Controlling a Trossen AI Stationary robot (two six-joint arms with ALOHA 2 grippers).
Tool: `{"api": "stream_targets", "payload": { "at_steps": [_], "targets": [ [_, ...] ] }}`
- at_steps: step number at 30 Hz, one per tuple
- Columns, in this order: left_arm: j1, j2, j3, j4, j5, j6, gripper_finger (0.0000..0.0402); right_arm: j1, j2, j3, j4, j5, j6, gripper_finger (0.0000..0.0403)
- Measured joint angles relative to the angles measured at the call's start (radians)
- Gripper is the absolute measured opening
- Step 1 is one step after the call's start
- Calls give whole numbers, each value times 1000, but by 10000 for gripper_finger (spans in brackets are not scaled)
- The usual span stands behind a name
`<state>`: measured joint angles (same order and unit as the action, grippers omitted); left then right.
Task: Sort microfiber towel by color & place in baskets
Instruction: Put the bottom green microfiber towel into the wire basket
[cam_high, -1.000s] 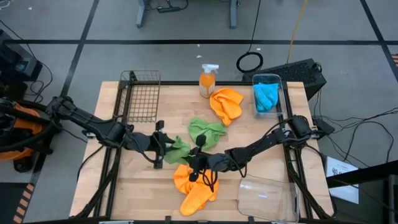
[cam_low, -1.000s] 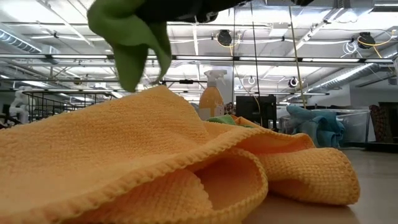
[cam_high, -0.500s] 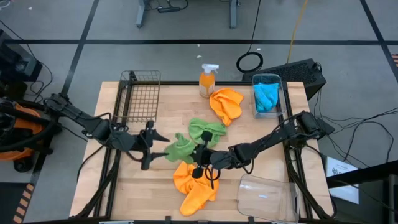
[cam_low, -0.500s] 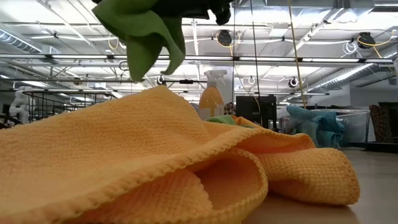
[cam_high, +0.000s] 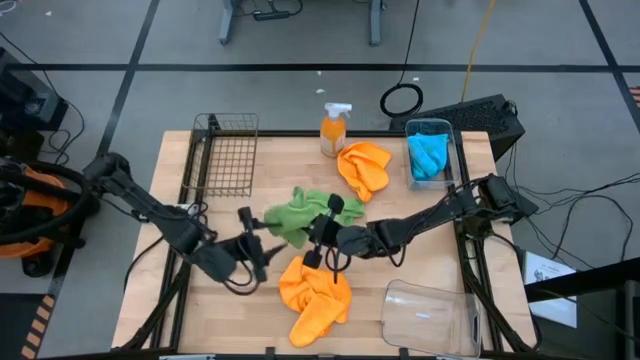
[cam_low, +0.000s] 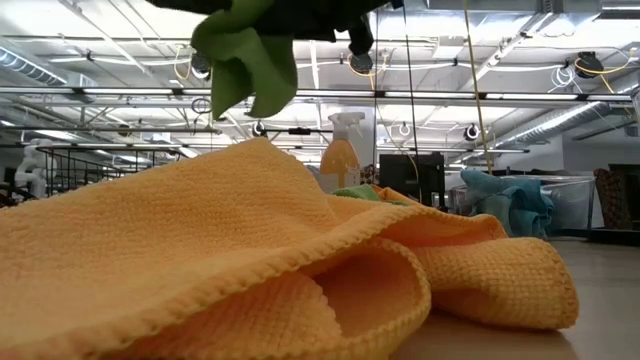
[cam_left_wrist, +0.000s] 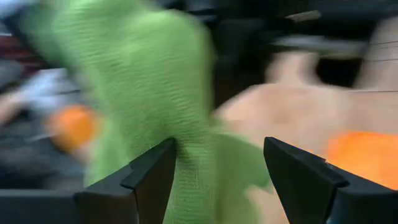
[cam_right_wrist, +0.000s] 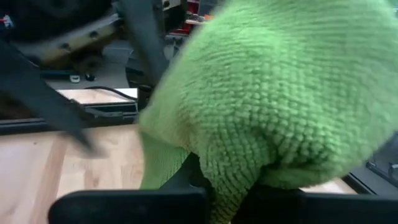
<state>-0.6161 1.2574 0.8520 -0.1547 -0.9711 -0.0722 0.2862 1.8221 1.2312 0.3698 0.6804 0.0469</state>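
Observation:
My right gripper is shut on a green microfiber towel and holds it up over the middle of the table. That towel hangs at the top of the low view. A bit of green shows on the table behind the near orange towel. My left gripper stands open just left of the held towel, which fills the view beyond its fingers. A second orange towel lies farther back. A blue towel lies in the clear basket at the far right. My right gripper pinches a bunched fold of the green towel between its two fingers, and the cloth drapes over them and hides their tips. The fingers come about level from the table's right side. The towel is lifted clear and hangs slack below the hold.
A black wire mesh basket stands at the far left. An orange spray bottle stands at the far edge. Another clear basket lies at the near right corner. Bare wood shows at the near left.
My left gripper has opened and let go of the green towel. My right gripper has kept hold, rolled its wrist, and carried the towel up and toward the far edge.

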Motion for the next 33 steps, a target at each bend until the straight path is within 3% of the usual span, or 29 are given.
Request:
{"api": "stream_targets", "payload": {
  "at_steps": [3,9,13,16,19,25,33],
  "targets": [
    [-1,48,0,1,-159,-18,251,1,0,0,0,-5,5,13],
    [6,102,0,21,-167,-37,251,1,0,0,1,-6,5,13],
    [54,102,0,21,38,-78,251,1,0,0,2,-6,5,13],
    [89,102,0,19,126,-77,244,1,1,0,2,-6,5,13],
    [111,102,0,18,145,-58,200,6,1,0,-2,-5,5,13],
    [114,76,0,16,146,5,25,11,1,0,-16,-5,22,28],
    [115,-28,0,-37,194,54,10,10,-48,0,-232,-60,124,122]
  ]
}}
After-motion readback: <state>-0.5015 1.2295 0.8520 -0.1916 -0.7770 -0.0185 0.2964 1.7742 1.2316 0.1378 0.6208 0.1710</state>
